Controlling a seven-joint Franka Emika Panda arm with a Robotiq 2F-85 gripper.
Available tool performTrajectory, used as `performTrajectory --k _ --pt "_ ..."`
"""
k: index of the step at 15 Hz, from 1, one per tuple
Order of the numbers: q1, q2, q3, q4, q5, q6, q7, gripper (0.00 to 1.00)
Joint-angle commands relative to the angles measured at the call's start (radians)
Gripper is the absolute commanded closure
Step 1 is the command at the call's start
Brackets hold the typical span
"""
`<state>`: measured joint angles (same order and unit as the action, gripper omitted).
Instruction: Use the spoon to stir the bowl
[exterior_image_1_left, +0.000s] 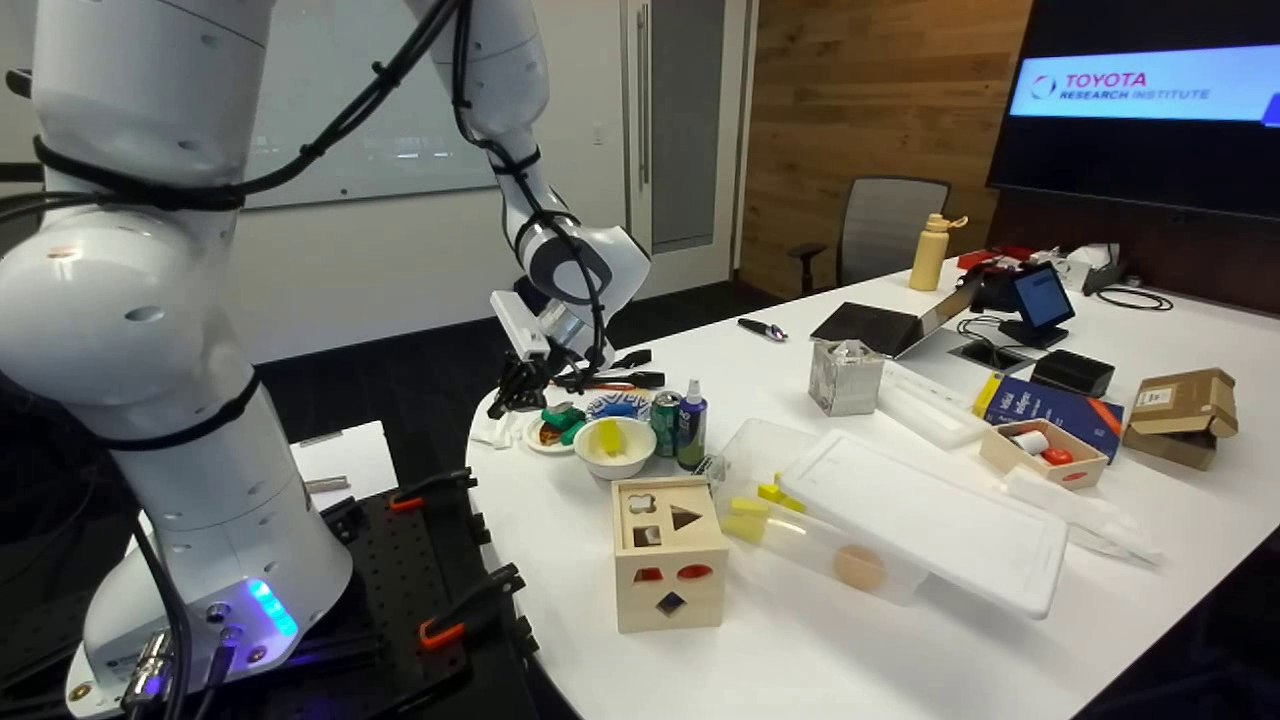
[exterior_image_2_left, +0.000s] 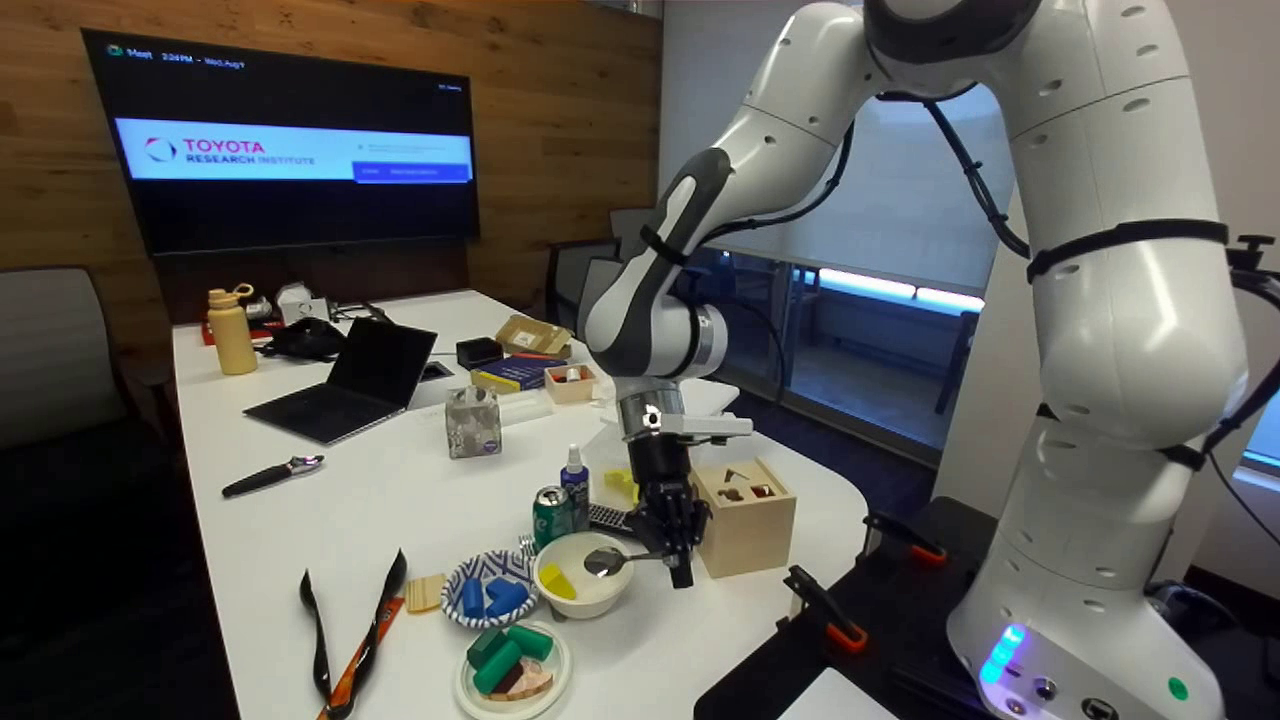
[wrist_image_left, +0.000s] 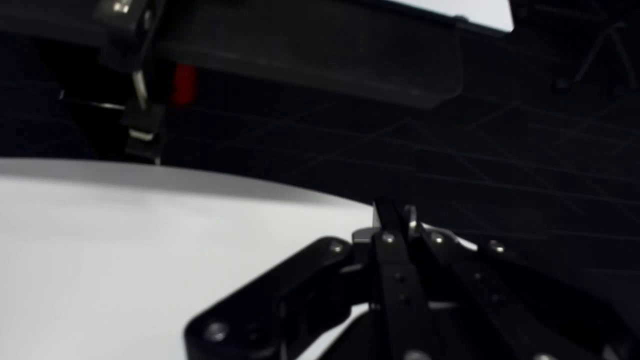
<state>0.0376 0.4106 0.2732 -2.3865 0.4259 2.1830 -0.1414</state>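
1. My black tool (exterior_image_2_left: 680, 548) is clamped on a silvery metal spoon (exterior_image_2_left: 604, 562). In the wrist view I see its fingers (wrist_image_left: 392, 250) close together, a sliver of shiny metal beside their tips; that picture comes through blurred.
2. The spoon reaches out from the tool, its head over the inside of a round white bowl (exterior_image_2_left: 592, 602). From here I cannot tell whether the metal touches the inside.
3. That bowl stands on the white table (exterior_image_2_left: 390, 510), near the rounded edge on the robot's side. A bright yellow block (exterior_image_2_left: 556, 582) sits in it, against the wall.
4. Just beside it I have a blue-and-white patterned bowl (exterior_image_2_left: 460, 580) holding blue blocks (exterior_image_2_left: 507, 597). A round white plate (exterior_image_2_left: 475, 700), near the same rounded edge, carries green blocks (exterior_image_2_left: 498, 668).
5. In both exterior views a green metal can (exterior_image_2_left: 550, 515) and a purple-blue spray bottle (exterior_image_2_left: 575, 490) with a white top stand side by side, near the white bowl.
6. In an exterior view a pale wooden cube with cut-out shapes (exterior_image_2_left: 755, 530) stands just beside my tool; I cannot tell if they touch.
7. Near the cube, a white lid (exterior_image_1_left: 930, 520) lies tilted across a clear plastic box (exterior_image_1_left: 800, 550).
8. Long black and orange utensils (exterior_image_2_left: 370, 645) lie toward the long edge away from the cube.
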Motion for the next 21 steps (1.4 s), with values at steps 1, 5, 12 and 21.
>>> performTrajectory --k 1,5,12,21 --pt "-0.054 -0.023 -0.022 -0.071 0.106 -0.060 -0.149 0.99" --pt "-0.058 0.120 -0.099 -0.028 0.067 0.017 -0.187 0.99" --pt "-0.127 0.366 -0.101 0.111 0.047 0.088 -0.244 0.99" --pt "-0.145 0.389 -0.107 0.120 0.036 0.134 -0.190 0.43"
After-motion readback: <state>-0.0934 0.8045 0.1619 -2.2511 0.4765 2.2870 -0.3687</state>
